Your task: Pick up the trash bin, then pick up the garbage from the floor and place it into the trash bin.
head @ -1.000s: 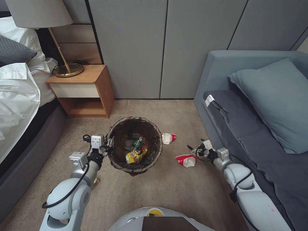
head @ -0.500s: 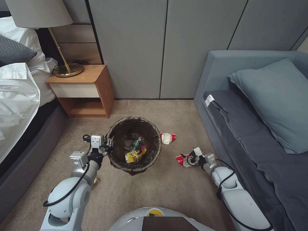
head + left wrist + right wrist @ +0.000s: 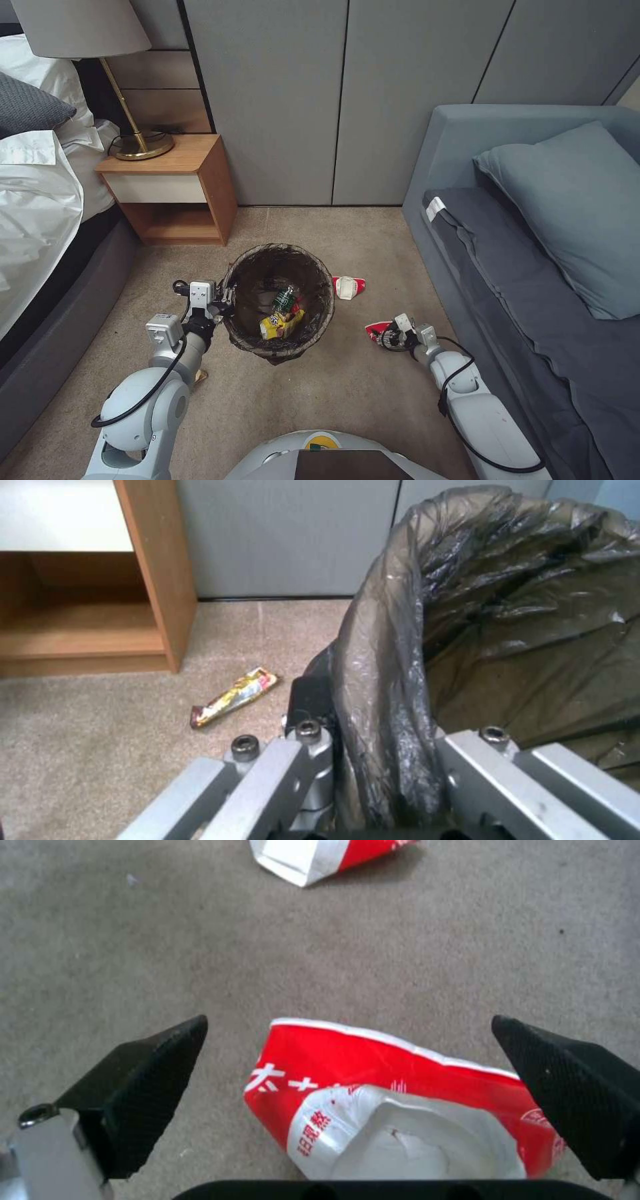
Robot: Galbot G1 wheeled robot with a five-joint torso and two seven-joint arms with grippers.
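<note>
The trash bin (image 3: 329, 293), lined with a dark bag, hangs just off the carpet with my left gripper (image 3: 225, 301) shut on its near-left rim. In the left wrist view the bag-covered rim (image 3: 390, 760) is pinched between the fingers. A yellow snack wrapper (image 3: 283, 325) and a green-labelled bottle (image 3: 285, 299) lie inside. My right gripper (image 3: 384, 335) is low over a crushed red-and-white cup (image 3: 375, 327). It is open, and the cup (image 3: 400, 1100) lies between its black fingers (image 3: 150, 1085). A second cup (image 3: 349, 287) lies beside the bin. A candy wrapper (image 3: 233, 697) lies on the carpet near the nightstand.
A wooden nightstand (image 3: 175, 187) with a brass lamp (image 3: 137, 143) stands at the back left, beside the bed (image 3: 40, 220). A blue-grey sofa (image 3: 533, 253) borders the right arm closely. Grey wall panels close off the back.
My right arm has swung left and down from beside the sofa until its open fingers straddle the near cup. The left gripper and the bin have stayed put.
</note>
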